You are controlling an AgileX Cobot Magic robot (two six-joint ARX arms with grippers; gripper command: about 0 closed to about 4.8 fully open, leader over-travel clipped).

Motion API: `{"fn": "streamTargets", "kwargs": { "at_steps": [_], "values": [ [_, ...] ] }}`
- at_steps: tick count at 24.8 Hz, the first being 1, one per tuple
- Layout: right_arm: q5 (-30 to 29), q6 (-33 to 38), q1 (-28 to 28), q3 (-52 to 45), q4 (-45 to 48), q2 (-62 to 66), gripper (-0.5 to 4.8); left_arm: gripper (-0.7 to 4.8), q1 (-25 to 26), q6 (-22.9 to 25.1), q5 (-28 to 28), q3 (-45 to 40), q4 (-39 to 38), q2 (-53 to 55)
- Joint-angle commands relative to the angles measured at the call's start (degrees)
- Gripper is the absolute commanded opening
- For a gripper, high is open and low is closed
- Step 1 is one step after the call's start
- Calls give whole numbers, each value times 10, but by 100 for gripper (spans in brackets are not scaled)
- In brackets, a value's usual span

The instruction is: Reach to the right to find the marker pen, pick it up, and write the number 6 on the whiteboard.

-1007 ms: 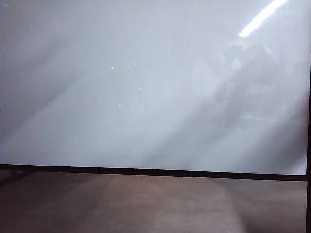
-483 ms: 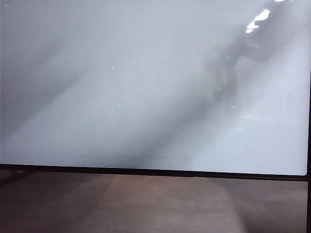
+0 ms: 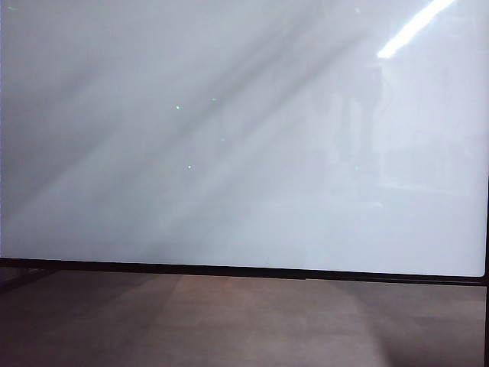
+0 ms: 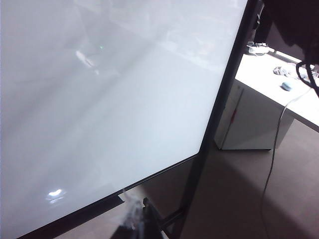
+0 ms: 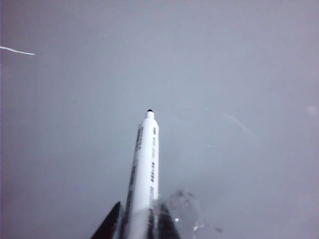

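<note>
The large glossy white whiteboard with a thin black frame (image 3: 229, 153) filled the exterior view, its surface bare of any drawn figure and mirroring a bright ceiling strip near its upper right corner. Neither arm showed there. In the right wrist view the right gripper (image 5: 137, 224) had its dark jaws pinching the slim white marker pen with a small black tip (image 5: 144, 169), which pointed at the grey-white board surface; whether the tip touched it could not be told. In the left wrist view only dark parts of the left gripper (image 4: 142, 224) showed beside the board's lower corner, its jaws too hidden to tell their state
</note>
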Motion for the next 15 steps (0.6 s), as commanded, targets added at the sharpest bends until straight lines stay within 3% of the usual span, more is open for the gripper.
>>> {"fn": "streamTargets", "kwargs": {
  "at_steps": [1,5,8,15],
  "values": [
    [11,-5,12,8,7,18,-1,-5,0,1,2,2,9,-7],
    [26,-6,17,49,3,51,-1,-5,0,1,2,2,12,-10],
    [95,-9,31,83,-10,87,-1,-5,0,1,2,2,14,-14],
    [94,-36,59,89,20,140,-1,-5,0,1,-2,2,16,-14]
  ]
}}
